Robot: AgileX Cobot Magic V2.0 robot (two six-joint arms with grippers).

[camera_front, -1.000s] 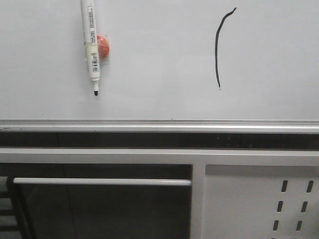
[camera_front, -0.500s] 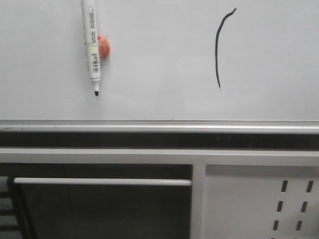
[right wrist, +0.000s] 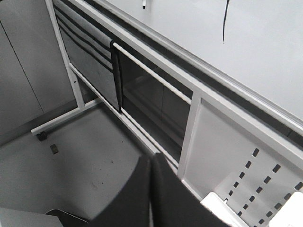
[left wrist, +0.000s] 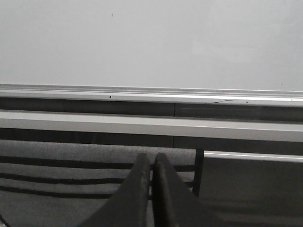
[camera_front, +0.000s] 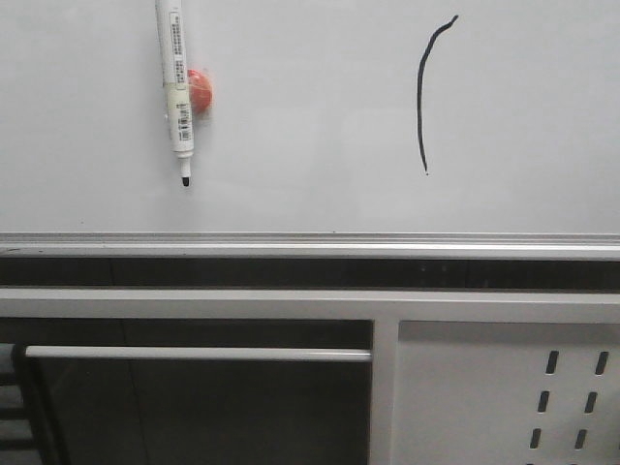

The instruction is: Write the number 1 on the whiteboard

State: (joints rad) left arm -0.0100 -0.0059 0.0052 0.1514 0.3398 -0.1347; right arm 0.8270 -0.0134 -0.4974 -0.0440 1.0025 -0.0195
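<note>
Thin black number 1 (camera_front: pixel 421 92) drawn on whiteboard (camera_front: pixel 310 126), slightly curved, flick at top. Left claw (left wrist: pixel 151 165) and right claw (right wrist: pixel 150 168) both closed, holding nothing.

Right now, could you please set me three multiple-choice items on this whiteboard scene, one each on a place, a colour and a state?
1. Where is the marker relative to the number 1 on the whiteboard in the front view?
A. To its left
B. To its right
C. Directly below it

2. What colour is the small round piece beside the marker?
A. Blue
B. Orange-red
C. Green

3. How do the left gripper's fingers stand?
A. Wide apart
B. Clamped on the marker
C. Closed together, holding nothing

Answers: 1 A, the marker hangs left of the stroke. 2 B, it shows orange-red against the white board. 3 C, the left wrist view shows the fingers meeting with nothing between.
</note>
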